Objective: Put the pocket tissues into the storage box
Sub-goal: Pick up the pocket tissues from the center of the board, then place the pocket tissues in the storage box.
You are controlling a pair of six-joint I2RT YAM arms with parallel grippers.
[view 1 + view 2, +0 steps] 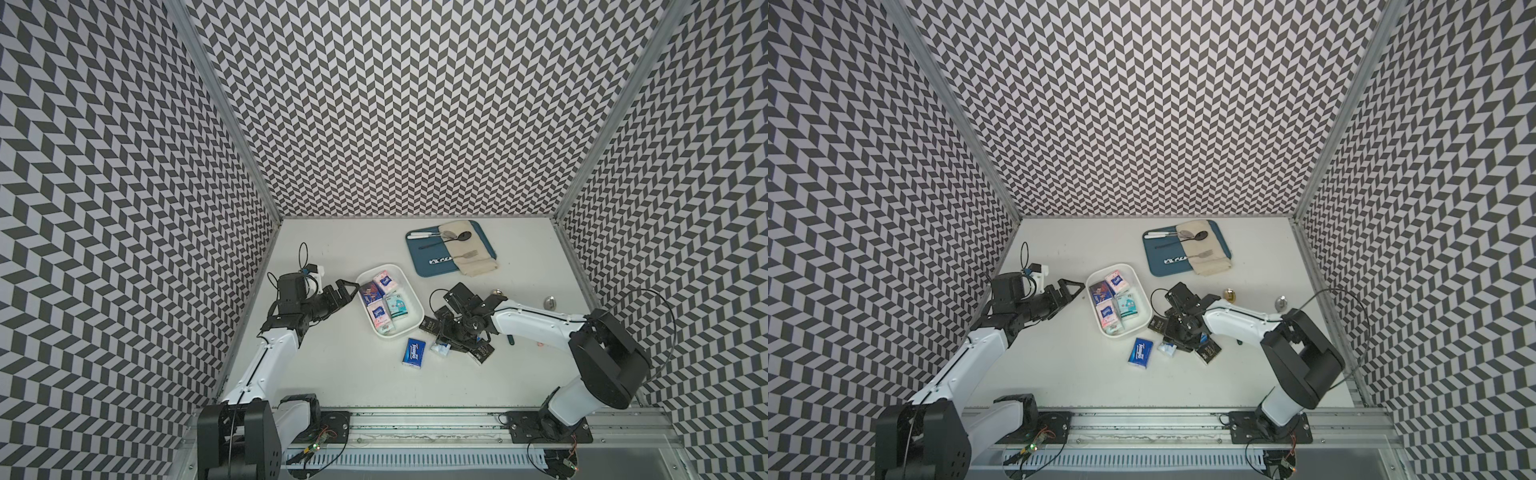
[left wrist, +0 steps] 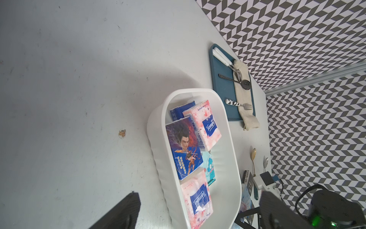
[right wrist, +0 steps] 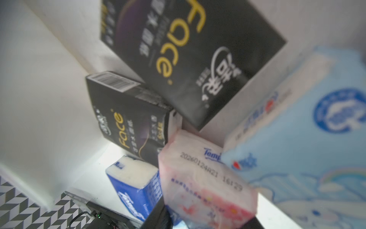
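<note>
The white storage box [image 1: 417, 309] [image 1: 1140, 300] [image 2: 223, 168] holds several pocket tissues: a dark blue packet [image 1: 371, 292] [image 2: 183, 146], two pink-white ones [image 1: 384, 281] [image 1: 379, 311] and a teal one [image 1: 397, 305]. My left gripper [image 1: 351, 289] [image 1: 1077, 286] [image 2: 198, 214] stands open at the box's left rim, holding nothing. To the box's right lies a loose pile. My right gripper [image 1: 446, 338] [image 3: 206, 220] is down in it, closing on a pink-white packet [image 3: 204, 178]. Around it lie several black packets [image 3: 188, 59] [image 3: 128, 119], a pale blue one [image 3: 307, 138] and a dark blue one [image 1: 414, 352] [image 3: 134, 184].
A flat blue tray [image 1: 432, 257] with cutlery and a beige cloth [image 1: 473, 253] lies at the back. A gold spoon [image 1: 496, 293] and a silver spoon [image 1: 550, 302] rest on the table behind the right arm. Patterned walls close three sides.
</note>
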